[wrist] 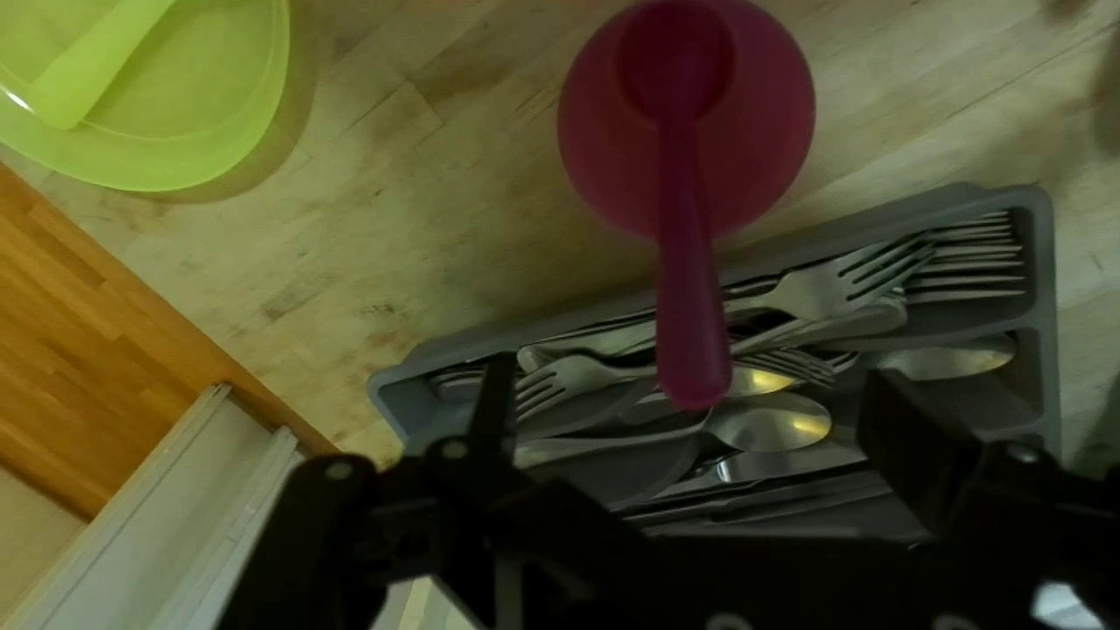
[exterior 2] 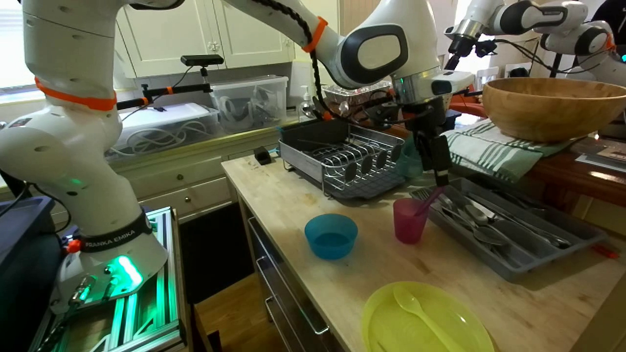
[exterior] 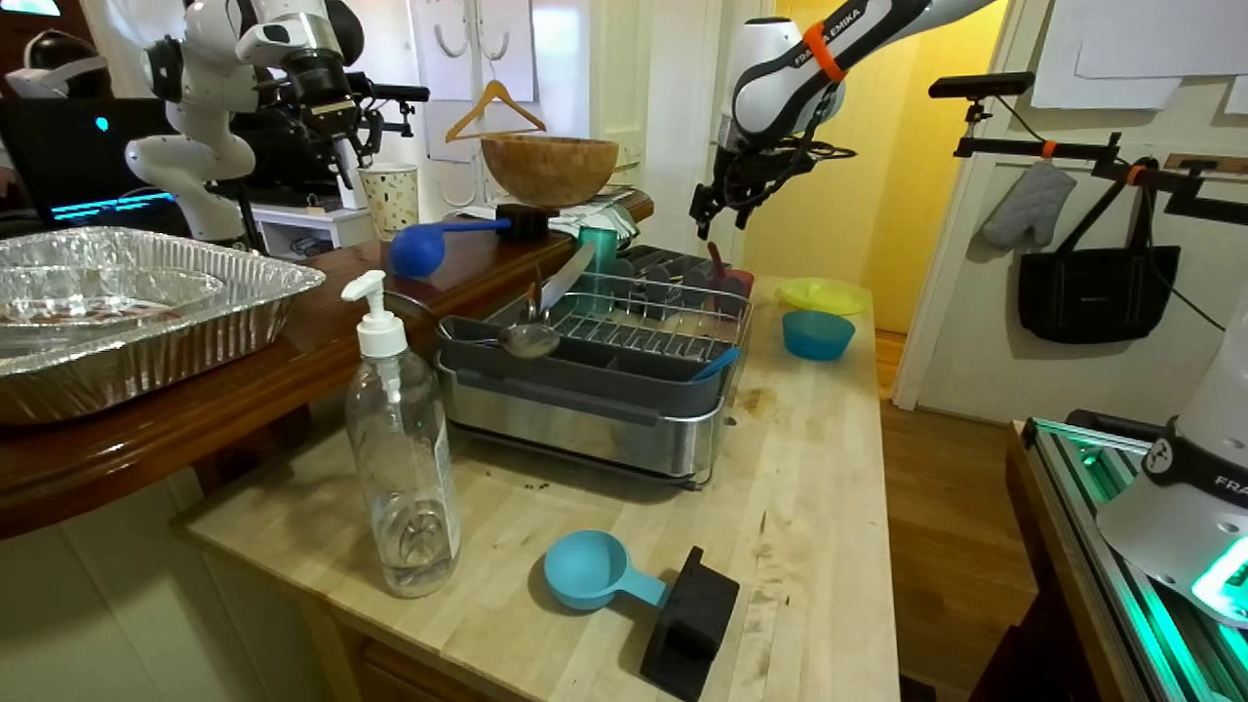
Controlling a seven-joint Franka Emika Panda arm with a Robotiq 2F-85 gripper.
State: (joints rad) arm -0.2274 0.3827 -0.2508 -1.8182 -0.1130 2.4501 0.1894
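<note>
The tool [wrist: 691, 394] stands wide apart and holds nothing; in the wrist view the handle of a pink spoon [wrist: 691, 315] shows between its two sides with a gap on each, so it looks untouched. The spoon leans in a pink cup [exterior 2: 407, 227] on the counter [exterior 2: 274, 190], its handle pointing toward a gray tray [exterior 2: 516, 271] of metal cutlery [wrist: 779, 420]. The cup looks light: a sideways bump on the handle would probably tip it, and coming down too low could catch the cutlery nearby. Farther out are a blue bowl [exterior 2: 331, 237] and a yellow plate [exterior 2: 386, 318] with a yellow spoon [exterior 2: 428, 320] on it
</note>
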